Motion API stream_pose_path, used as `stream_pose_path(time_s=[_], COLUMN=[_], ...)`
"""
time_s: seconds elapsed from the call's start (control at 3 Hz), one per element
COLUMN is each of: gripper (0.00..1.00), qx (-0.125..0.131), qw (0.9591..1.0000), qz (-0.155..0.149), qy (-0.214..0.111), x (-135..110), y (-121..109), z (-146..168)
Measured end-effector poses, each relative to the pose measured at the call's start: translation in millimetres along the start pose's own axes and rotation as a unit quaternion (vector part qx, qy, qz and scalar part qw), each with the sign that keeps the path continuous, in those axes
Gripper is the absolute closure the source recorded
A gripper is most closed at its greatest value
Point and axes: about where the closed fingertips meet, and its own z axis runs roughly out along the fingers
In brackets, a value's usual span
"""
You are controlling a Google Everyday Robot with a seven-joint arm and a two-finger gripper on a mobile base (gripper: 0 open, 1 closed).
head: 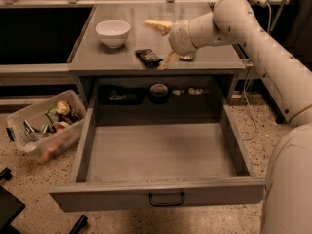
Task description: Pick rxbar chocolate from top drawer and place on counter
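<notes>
The rxbar chocolate (147,57), a small flat black bar, lies on the grey counter (92,57) near its front edge, right of the white bowl. My gripper (161,44) hovers just right of the bar, above the counter, and is open. One cream finger (157,26) points left above the bar. The other finger (168,61) points down to the bar's right. Neither touches the bar. The top drawer (161,152) is pulled fully out below the counter and holds nothing. Its front panel has a dark handle (166,199).
A white bowl (112,32) stands on the counter's left part. A clear plastic bin (45,126) with several items sits on the floor at the left. Dark items lie on the shelf (158,92) behind the drawer. My arm (263,43) spans the right side.
</notes>
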Motion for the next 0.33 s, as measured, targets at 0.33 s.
stream_pose_path(time_s=[0.33], gripper=[0.0], qx=[0.0], qw=[1.0], qz=[0.0], qy=[0.0], x=[0.0], y=[0.0], z=[0.0])
